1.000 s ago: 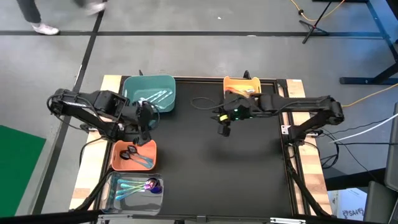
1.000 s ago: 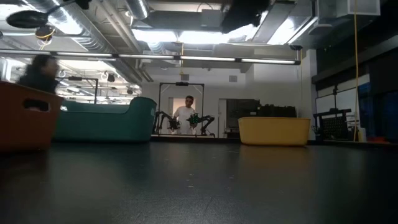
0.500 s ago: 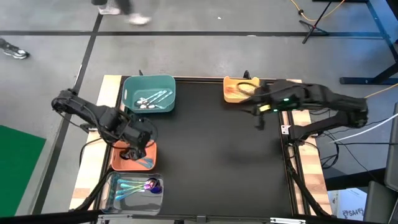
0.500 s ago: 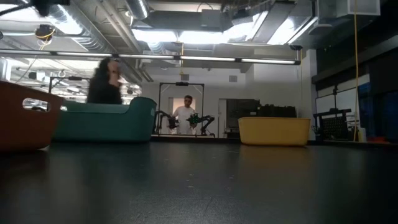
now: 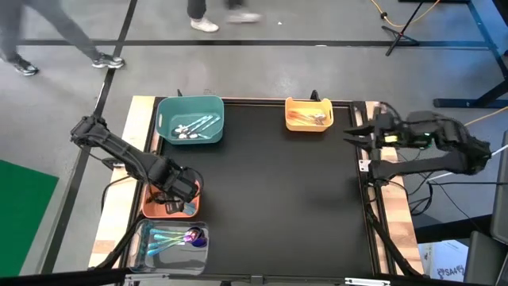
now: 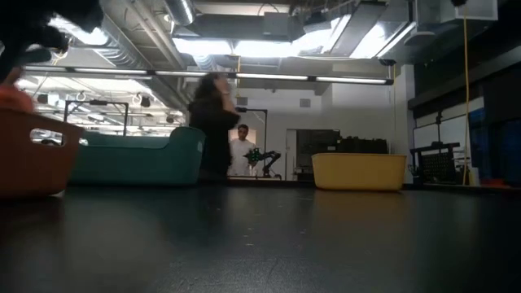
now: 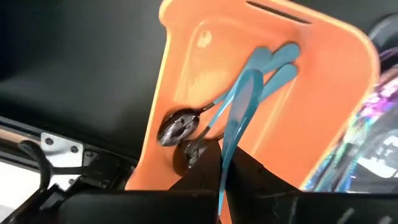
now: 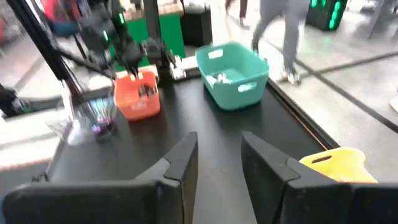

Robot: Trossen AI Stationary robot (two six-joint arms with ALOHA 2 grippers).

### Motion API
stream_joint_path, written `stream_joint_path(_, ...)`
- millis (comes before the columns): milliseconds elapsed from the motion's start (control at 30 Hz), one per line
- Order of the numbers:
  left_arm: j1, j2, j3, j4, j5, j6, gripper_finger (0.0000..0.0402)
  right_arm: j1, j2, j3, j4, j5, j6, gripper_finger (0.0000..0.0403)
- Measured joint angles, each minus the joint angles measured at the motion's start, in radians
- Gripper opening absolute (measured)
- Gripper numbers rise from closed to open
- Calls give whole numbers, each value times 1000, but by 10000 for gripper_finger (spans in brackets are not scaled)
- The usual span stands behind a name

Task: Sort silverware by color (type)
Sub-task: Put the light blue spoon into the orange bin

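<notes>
My left gripper (image 5: 171, 202) hangs pointing down over the orange bin (image 5: 153, 208) at the near left, shut on a teal-blue spoon (image 7: 241, 102). Three spoons with teal handles (image 7: 281, 57) and dark shiny bowls (image 7: 176, 126) lie on the bin's floor. The teal bin (image 5: 190, 119) at the far left holds several spoons. A yellow bin (image 5: 309, 114) holds copper ones. In the clear bin (image 5: 171, 238) lie iridescent ones. My right gripper (image 5: 355, 135) stands open over the table's right edge, with nothing between its fingers (image 8: 180, 163). My left gripper pinches the teal-blue spoon by its narrow end (image 7: 222, 177) between its two fingers, coming from above and pointing down. The spoon runs on past the fingertips, its wider part over the bin's floor. Whether it touches the spoons below, I cannot tell.
The black mat (image 5: 270, 191) lies bare between the bins. The bins stand along the left side and far edge. A person (image 6: 213, 122) walks past beyond the table's far side, and another stands farther back in the room.
My left gripper has gone down and toward the table's near edge, from beside the teal bin to just above the orange bin, staying shut. My right arm has drawn back from near the yellow bin to the table's right edge. A person has crossed behind the table.
</notes>
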Motion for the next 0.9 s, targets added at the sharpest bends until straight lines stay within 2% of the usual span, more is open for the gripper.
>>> stream_joint_path(233, 0, 38, -76, 88, 6, 57, 0, 0, -252, -194, 104, -1, 47, 112)
stream_joint_path(400, 0, 66, -117, 130, 10, 81, 0, 0, -374, -294, 106, 0, 71, 112)
stream_joint_path(633, 0, 81, -160, 162, 6, 81, 0, 0, -475, -425, 145, -1, 71, 112)
stream_joint_path(900, 0, 81, -175, 181, -14, 81, 0, 0, -511, -529, 194, -7, 62, 112)
